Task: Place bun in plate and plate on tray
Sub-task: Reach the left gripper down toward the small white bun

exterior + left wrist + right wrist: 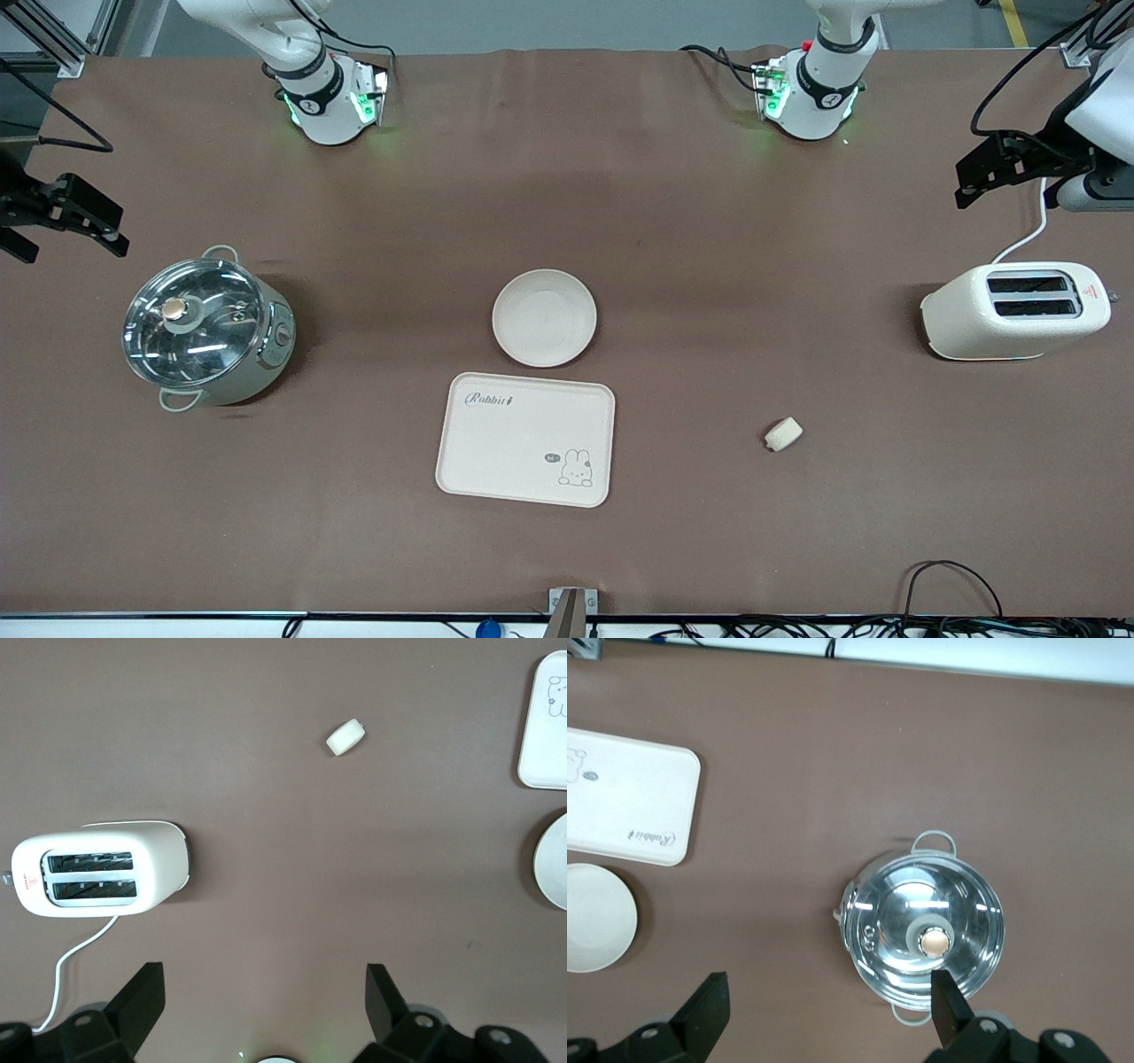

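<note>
One small cream-white bun point(784, 434), one round cream-beige plate point(544, 317), one rectangular cream tray point(524, 439), one cream two-slot toaster point(1014, 312), one glass-lidded pale green pot point(208, 330), two black two-finger grippers.

Plain brown cloth-covered table point(709, 266), no pattern. Tiny cream-white blocky bun point(784, 434). Round shallow plain cream-beige plate point(544, 317), unpatterned. Flat cream-beige rectangular tray point(525, 439) with dark "Rabbit" lettering and a small bunny outline drawing. Cream-white two-slot toaster point(1014, 312), dark slots, a small red mark on top, white cord. Pale green pot point(208, 341) with silvery glass lid, knob possibly tan. Both grippers' fingers point(142, 1001) black.
</note>
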